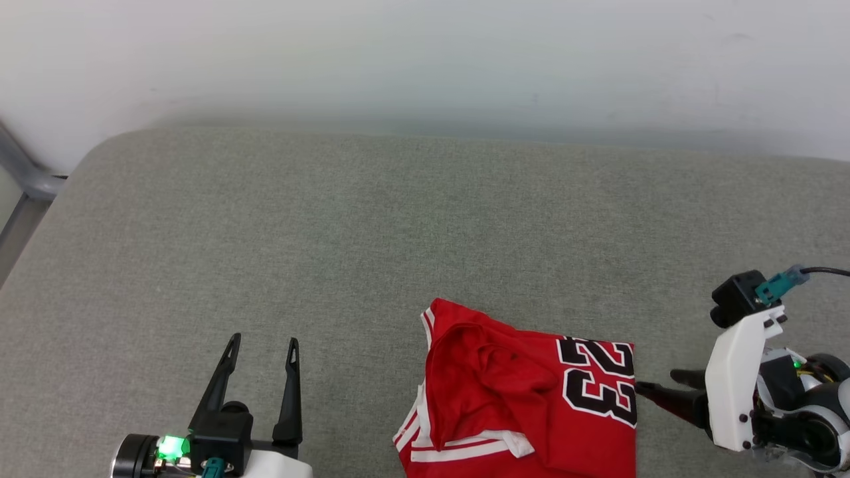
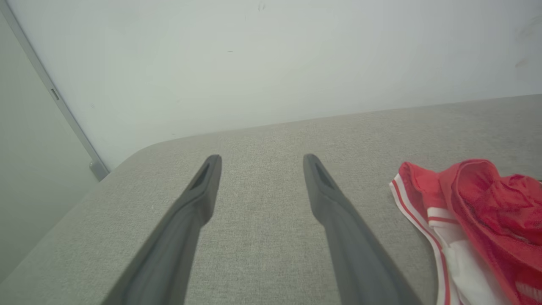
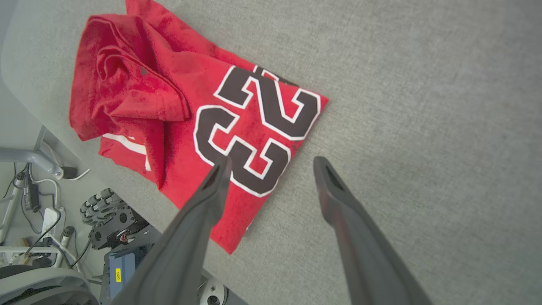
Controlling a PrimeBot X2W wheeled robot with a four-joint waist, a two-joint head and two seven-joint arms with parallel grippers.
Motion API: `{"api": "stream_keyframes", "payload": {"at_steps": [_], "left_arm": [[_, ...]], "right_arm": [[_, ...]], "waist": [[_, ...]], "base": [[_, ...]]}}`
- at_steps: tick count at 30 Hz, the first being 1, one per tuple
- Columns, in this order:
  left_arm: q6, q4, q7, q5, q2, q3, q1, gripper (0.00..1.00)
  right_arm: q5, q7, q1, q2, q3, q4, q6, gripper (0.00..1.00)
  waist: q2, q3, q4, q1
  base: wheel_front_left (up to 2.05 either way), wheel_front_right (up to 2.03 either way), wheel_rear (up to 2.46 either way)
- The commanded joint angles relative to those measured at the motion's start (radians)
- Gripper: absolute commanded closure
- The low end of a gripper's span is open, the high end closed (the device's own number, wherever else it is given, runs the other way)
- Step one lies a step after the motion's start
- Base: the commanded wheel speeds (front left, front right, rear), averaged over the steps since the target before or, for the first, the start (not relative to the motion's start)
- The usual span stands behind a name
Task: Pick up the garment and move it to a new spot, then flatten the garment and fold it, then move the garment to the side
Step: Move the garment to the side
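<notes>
Grey surface bare ahead and leftward, garment heaped front right, wall behind

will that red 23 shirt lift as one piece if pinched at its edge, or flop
Probably floppy: the garment lies in soft crumpled folds, so a pinched edge would likely rise while the rest drapes and unfolds. Pushed, it would likely bunch up rather than slide on the textured grey surface.
</notes>
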Motion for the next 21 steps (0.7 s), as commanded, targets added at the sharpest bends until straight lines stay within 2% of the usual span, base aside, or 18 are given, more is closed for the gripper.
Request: {"api": "stream_keyframes", "payload": {"at_steps": [1, 10, 16, 21], "left_arm": [[-0.001, -0.003, -0.002, 0.002, -0.004, -0.001, -0.018, 0.0], [-0.003, 0.001, -0.002, -0.001, -0.011, -0.008, -0.058, 0.0], [-0.006, 0.01, -0.002, 0.0, -0.014, -0.014, -0.081, 0.0], [-0.002, 0.013, -0.002, -0.002, -0.014, -0.01, -0.084, 0.0]], "right_arm": [[0.024, 0.019, 0.021, -0.009, 0.01, 0.019, -0.001, 0.0], [0.079, -0.016, 0.03, 0.042, 0.048, 0.121, -0.001, 0.0], [0.073, -0.042, 0.047, 0.06, 0.149, 0.199, -0.001, 0.0], [0.076, -0.144, 0.017, 0.061, 0.181, 0.213, -0.001, 0.0]], "waist": [[-0.0001, 0.023, 0.018, -0.0001], [-0.0001, 0.089, 0.056, -0.0001], [-0.0001, 0.114, 0.073, -0.0001], [-0.0001, 0.118, 0.071, -0.0001]], "base": [[0.0, 0.0, 0.0], [0.0, 0.0, 0.0], [0.0, 0.0, 0.0], [0.0, 0.0, 0.0]]}}
